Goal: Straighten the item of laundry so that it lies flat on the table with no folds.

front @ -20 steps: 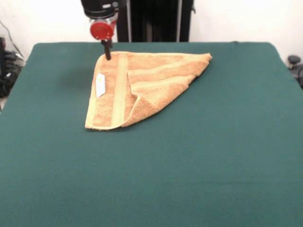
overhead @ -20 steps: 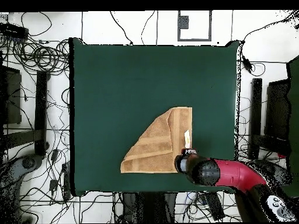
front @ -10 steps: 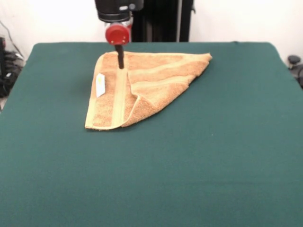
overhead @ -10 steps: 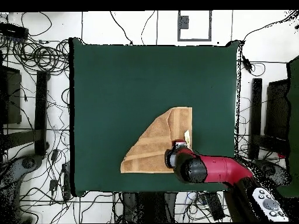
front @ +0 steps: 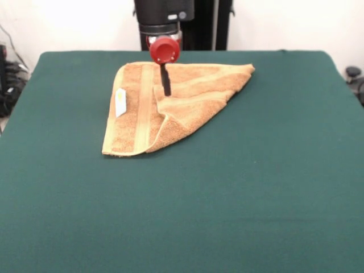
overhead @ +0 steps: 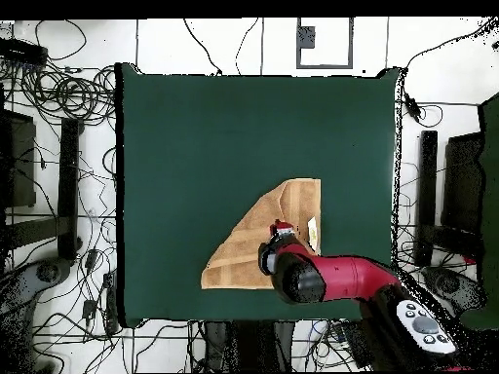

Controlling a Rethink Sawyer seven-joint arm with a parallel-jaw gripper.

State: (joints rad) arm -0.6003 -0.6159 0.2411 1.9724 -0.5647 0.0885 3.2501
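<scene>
Green cloth covers the table (front: 182,205), where the towel (front: 187,105) lies near the far edge, left of centre, one corner folded over into a triangle. From the front, the gripper (front: 165,90) hangs over the fold, likely seeking the flap; its fingers read as one dark stem, spacing unclear. The white label (front: 120,102) shows no legible writing.

Overhead, the towel (overhead: 263,243) sits by the bottom edge, right of centre, with the arm (overhead: 336,280) covering its lower part.
</scene>
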